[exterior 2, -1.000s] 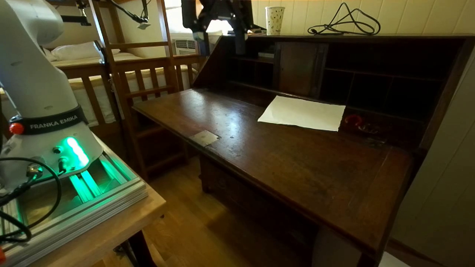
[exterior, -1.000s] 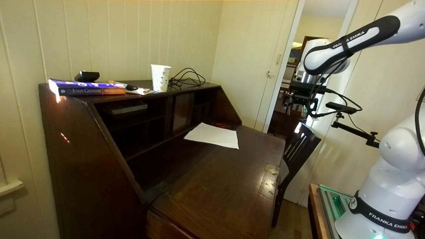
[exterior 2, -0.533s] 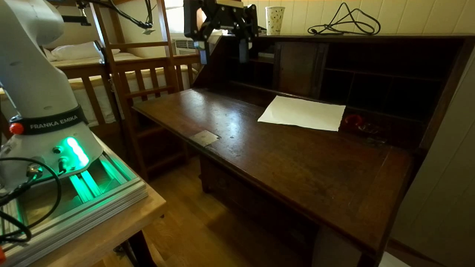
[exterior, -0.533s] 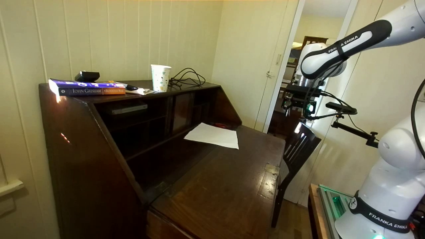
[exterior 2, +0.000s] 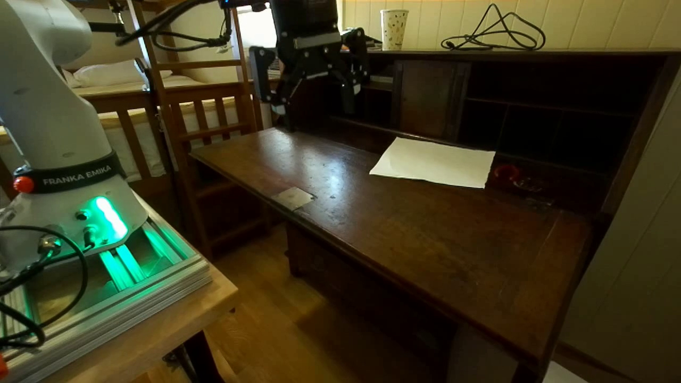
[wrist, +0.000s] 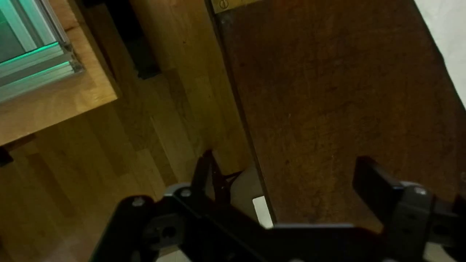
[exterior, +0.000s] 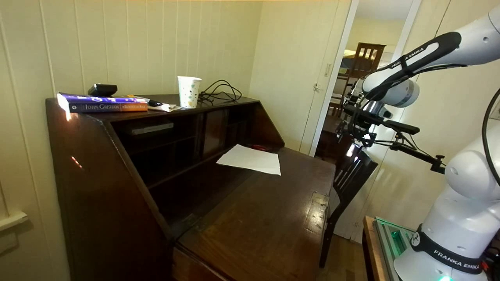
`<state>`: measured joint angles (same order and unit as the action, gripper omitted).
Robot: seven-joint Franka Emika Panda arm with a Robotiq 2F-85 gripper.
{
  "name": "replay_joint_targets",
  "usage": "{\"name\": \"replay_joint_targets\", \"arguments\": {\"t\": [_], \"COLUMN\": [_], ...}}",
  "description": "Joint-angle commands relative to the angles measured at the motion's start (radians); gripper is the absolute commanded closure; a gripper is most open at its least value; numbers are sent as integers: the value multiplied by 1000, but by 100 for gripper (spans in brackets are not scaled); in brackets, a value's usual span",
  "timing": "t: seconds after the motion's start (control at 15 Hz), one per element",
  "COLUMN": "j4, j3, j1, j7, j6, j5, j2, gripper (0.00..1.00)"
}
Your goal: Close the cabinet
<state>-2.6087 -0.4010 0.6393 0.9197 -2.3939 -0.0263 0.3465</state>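
The cabinet is a dark glossy slant-front desk, seen in both exterior views. Its wide flap lies folded down flat, so the shelves and small inner door behind it show. The flap also fills the right of the wrist view, with its front edge running down the middle. My gripper is open, with nothing between its fingers. In an exterior view it hangs in front of the cabinet's far end, apart from it. In the wrist view the gripper has one finger over the floor and one over the flap.
White paper lies on the flap's inner part, with a red object beside it. A cup, books and cables sit on top. A dark chair stands by the flap's front edge.
My gripper has come down in view and its wrist has tilted, so the hand now leans. It stays open. The cabinet and its flap have not moved.
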Motion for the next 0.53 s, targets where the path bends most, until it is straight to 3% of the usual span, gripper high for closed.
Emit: {"name": "replay_joint_targets", "arguments": {"t": [0.0,0.47], "j4": [-46,-89], "j3": [-71,-118], "j1": [11,40], "j7": [-107,-260], "j6": [-96,-459], "j5": [171,311], "j2": [-3,-136], "gripper": [0,0]}}
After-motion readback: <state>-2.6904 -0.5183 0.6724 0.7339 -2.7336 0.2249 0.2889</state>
